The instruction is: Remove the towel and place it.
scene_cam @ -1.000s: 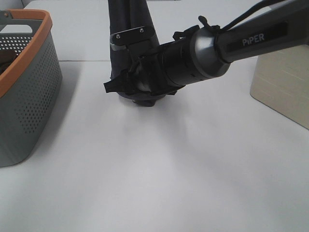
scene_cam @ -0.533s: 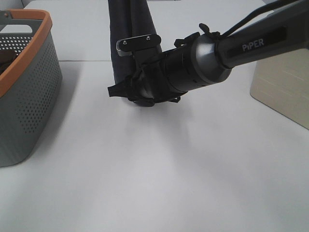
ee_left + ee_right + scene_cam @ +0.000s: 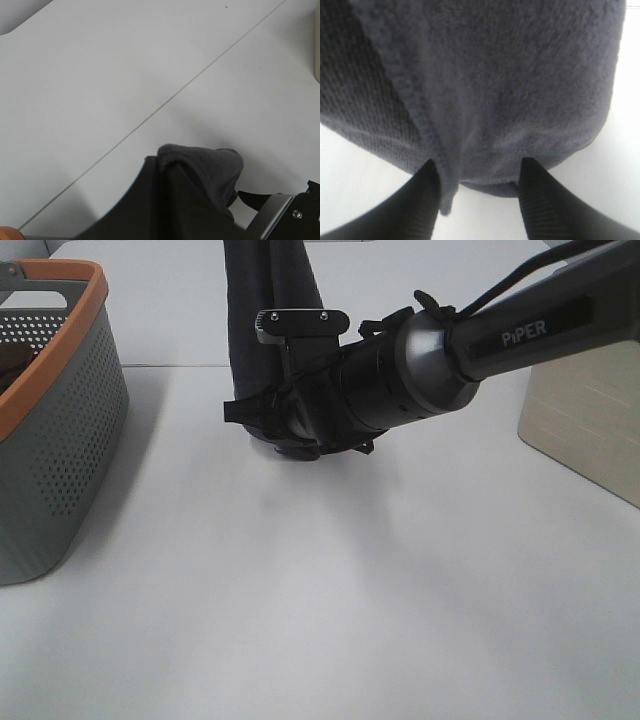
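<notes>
The towel (image 3: 268,330), thick dark-grey terry with a stitched hem, hangs as a long folded column over the smooth white counter (image 3: 330,590), its rounded lower end close above the surface. The right claw (image 3: 479,170) is closed on the towel, its ribbed black fingers (image 3: 422,205) holding the cloth. The left claw (image 3: 170,205) is shut, high above the counter. As I judge it, holding the loose outer flap alone would let the soft pile slip free, and pulling without a firm pinch could drag the column askew.
</notes>
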Controlling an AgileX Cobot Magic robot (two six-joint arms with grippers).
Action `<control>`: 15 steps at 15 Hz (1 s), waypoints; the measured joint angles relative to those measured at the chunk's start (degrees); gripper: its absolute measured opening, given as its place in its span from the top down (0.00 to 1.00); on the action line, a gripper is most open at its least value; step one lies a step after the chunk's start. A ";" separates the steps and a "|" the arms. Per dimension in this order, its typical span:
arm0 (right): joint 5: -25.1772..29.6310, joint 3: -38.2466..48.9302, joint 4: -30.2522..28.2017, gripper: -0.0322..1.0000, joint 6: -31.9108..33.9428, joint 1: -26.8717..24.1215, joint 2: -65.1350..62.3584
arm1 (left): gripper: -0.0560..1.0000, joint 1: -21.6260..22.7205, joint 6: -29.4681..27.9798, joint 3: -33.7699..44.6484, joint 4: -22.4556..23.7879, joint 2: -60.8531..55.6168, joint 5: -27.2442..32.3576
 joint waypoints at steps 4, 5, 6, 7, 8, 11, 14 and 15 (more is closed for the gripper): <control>-2.29 -0.17 -4.58 0.56 5.04 0.00 0.00 | 0.95 0.00 0.00 0.00 0.00 0.00 0.40; -2.29 -0.52 -4.81 0.56 5.33 0.00 0.06 | 0.95 0.00 0.00 0.00 0.00 0.00 0.46; -2.64 -1.26 -5.50 0.60 6.25 0.00 0.06 | 0.95 0.00 0.00 0.00 0.00 0.00 0.74; -2.92 -2.18 -7.05 0.65 6.65 0.00 0.06 | 0.95 0.00 0.00 0.00 0.00 0.00 1.15; -3.09 -2.52 -8.31 0.70 6.99 0.00 0.06 | 0.95 0.00 0.00 0.00 0.00 0.00 1.38; -2.23 -2.58 -9.11 0.97 5.39 0.00 0.06 | 0.95 0.00 0.00 0.00 0.00 0.00 2.69; 3.21 -2.58 -3.78 0.97 -7.10 0.00 -0.40 | 0.95 0.00 0.00 0.00 0.00 0.00 2.92; 4.35 -2.46 0.86 0.97 -14.61 0.00 -1.38 | 0.95 0.00 0.00 0.00 0.00 0.00 2.98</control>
